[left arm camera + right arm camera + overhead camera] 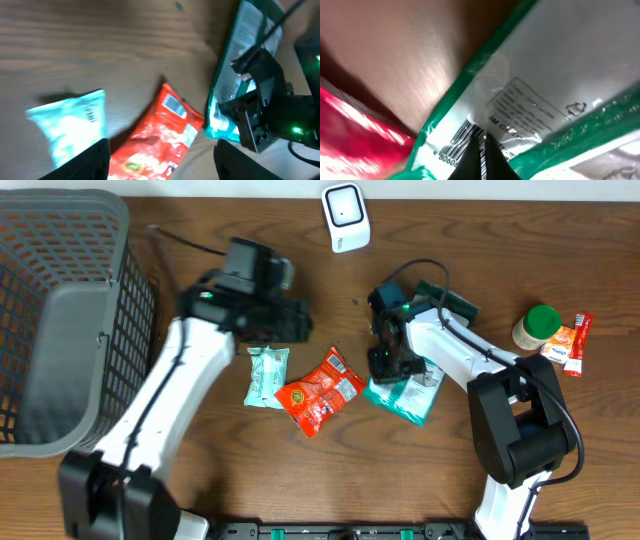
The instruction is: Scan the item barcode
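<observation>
R gripper (481,154) pressed together, prob. pinching green pkt (535,100) by barcode (461,138); L gripper (160,155) spread, empty.

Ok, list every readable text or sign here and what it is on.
"3M", probably: green-edged white plastic pouch, beside its barcode; remaining print blurred.
Recycling triangle: same pouch.
Lettering too blurred to read: red foil snack packet.
Print unreadable: pale teal packet.

I see a green-edged white packet (535,95), its black-striped barcode (461,138) bottom centre; glossy red bag (355,132) lower left; brown wood-grain table (395,45).
</observation>
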